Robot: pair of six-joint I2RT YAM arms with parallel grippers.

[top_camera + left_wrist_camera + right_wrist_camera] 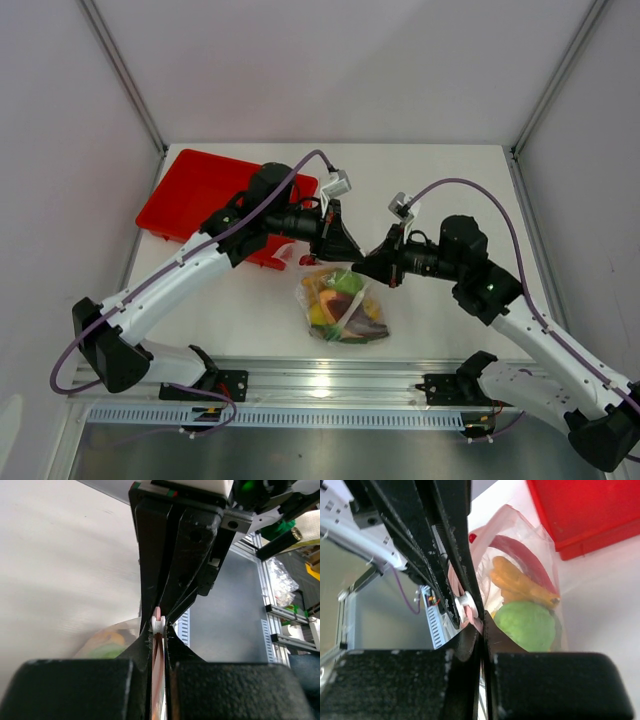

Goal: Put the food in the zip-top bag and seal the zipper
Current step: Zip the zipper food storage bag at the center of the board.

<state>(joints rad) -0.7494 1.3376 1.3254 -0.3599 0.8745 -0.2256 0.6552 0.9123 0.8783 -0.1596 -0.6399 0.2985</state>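
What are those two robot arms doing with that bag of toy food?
The toy food is already inside the crinkly clear plastic bag. Both arms meet just above it: the left claw is shut on the white zipper slider and the right claw on the thin pink zipper strip along the bag's mouth, pinching it. Whether it is sealed all the way does not show. The red plastic tray sits behind, to the left.

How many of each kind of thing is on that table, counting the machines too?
Robot arms: 2 (left arm, right arm)
Red tray: 1
Clear bag: 1
Toy food inside the bag: too jumbled to count
Total: 4, food aside
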